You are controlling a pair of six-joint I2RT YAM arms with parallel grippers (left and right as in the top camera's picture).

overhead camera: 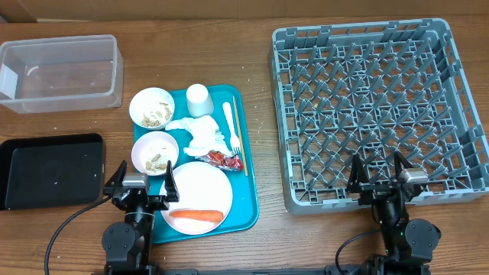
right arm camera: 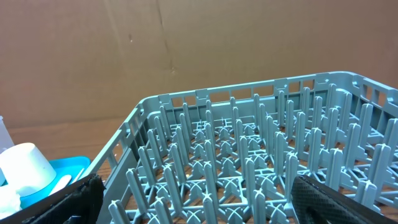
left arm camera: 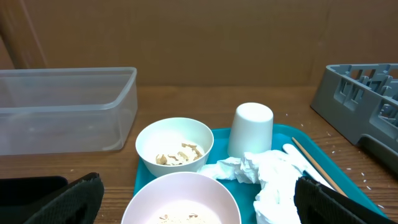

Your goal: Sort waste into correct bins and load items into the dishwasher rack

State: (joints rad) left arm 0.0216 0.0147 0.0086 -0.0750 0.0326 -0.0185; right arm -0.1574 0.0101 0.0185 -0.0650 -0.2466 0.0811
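The left gripper (overhead camera: 142, 178) and right gripper (overhead camera: 379, 174) stood wide open, empty; tissue (overhead camera: 200, 136) crowding the fork (overhead camera: 229, 121) risked a mixed grab.

L-wrist view: near bowl (left arm camera: 180, 188) cut off at btm edge; rack (left arm camera: 356, 101) cut off at rt.
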